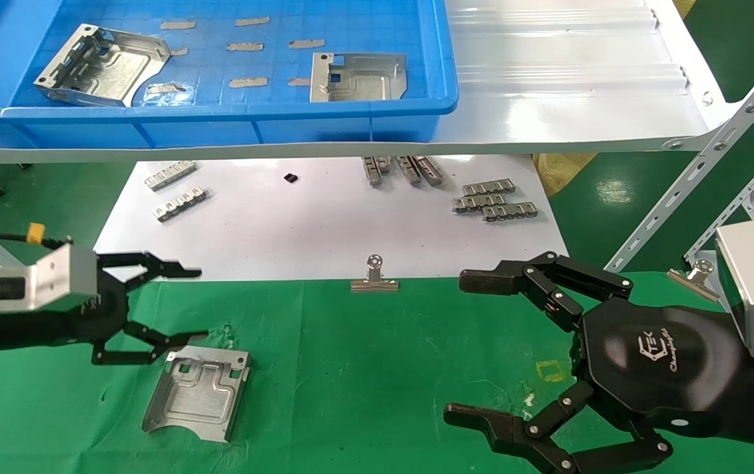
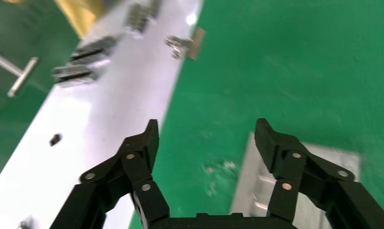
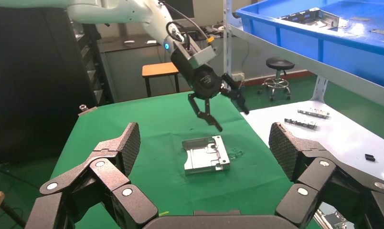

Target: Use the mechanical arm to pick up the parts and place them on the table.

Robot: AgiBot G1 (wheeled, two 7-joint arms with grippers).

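Note:
One silvery part lies flat on the green table at the left; it also shows in the left wrist view and the right wrist view. My left gripper hovers open and empty just above and behind it. Two more parts lie in the blue bin on the white shelf. My right gripper is open and empty over the table's right side; it shows open in the right wrist view.
Small slotted grey strips lie on a white sheet behind the cloth. A binder clip holds the cloth's far edge. A slanted white rack post stands at the right. A yellow square mark sits near my right gripper.

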